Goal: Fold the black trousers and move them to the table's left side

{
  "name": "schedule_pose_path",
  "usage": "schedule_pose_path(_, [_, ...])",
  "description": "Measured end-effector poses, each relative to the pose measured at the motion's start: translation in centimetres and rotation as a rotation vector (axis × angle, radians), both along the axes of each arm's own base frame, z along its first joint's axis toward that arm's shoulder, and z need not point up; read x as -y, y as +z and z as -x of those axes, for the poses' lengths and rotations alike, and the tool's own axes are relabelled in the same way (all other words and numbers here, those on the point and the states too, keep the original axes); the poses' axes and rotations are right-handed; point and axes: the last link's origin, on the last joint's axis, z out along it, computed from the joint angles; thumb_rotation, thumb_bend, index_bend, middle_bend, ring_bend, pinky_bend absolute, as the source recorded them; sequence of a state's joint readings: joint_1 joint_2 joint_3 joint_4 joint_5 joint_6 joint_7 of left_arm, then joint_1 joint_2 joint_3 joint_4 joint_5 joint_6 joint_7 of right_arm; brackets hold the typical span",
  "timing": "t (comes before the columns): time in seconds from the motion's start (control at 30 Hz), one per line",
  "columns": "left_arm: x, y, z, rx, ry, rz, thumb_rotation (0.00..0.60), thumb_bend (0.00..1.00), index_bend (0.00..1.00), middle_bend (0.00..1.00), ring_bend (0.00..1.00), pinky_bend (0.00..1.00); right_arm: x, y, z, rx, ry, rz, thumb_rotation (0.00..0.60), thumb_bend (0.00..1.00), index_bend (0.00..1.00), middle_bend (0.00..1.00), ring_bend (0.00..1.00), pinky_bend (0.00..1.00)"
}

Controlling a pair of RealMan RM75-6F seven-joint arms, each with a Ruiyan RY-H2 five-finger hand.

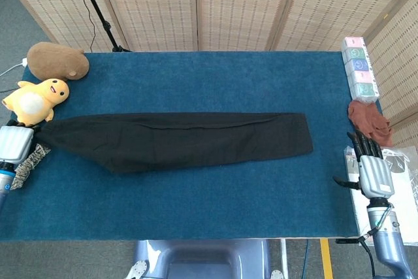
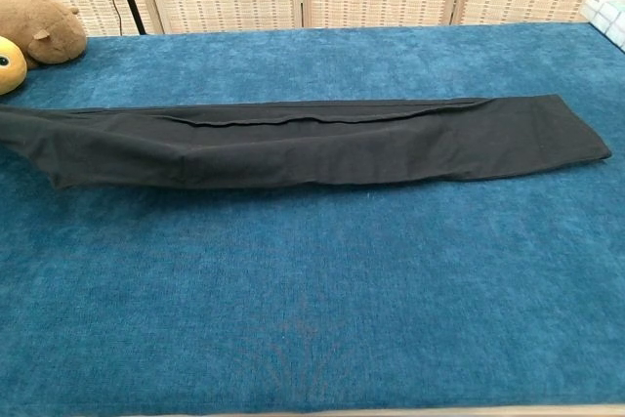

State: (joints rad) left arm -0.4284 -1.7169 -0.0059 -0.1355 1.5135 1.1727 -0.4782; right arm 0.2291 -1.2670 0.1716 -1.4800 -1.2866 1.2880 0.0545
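Note:
The black trousers (image 1: 176, 140) lie stretched lengthwise across the blue table (image 1: 196, 207), folded once along their length, and fill the chest view's middle band (image 2: 312, 139). My left hand (image 1: 14, 143) is at the table's left edge and grips the trousers' left end, which is bunched at the hand. My right hand (image 1: 369, 168) hovers off the table's right edge with fingers apart, holding nothing, well clear of the trouser cuffs (image 1: 300, 134).
A yellow duck toy (image 1: 32, 100) and a brown plush (image 1: 57, 61) sit at the back left. A coiled rope (image 1: 26, 164) lies by my left hand. Tissue packs (image 1: 359, 68), a brown cloth (image 1: 369, 119) and a plastic bag (image 1: 392, 187) lie at the right.

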Motion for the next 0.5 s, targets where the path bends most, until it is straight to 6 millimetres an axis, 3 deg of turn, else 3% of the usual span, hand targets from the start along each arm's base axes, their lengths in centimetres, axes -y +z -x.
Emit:
schedule_pose_path(0.23, [-0.5, 2.5, -1.6, 0.169, -0.100, -0.131, 0.600, 0.77, 0.70, 0.64, 0.54, 0.37, 0.0, -0.1, 0.0, 0.001, -0.001, -0.005, 0.600, 0.00, 0.01, 0.00, 0.00, 0.00])
schedule_pose_path(0.5, [-2.4, 6.6, -4.2, 0.282, -0.231, -0.276, 0.600, 0.77, 0.70, 0.64, 0.54, 0.38, -0.2, -0.1, -0.2, 0.002, 0.001, -0.005, 0.600, 0.00, 0.01, 0.00, 0.00, 0.00])
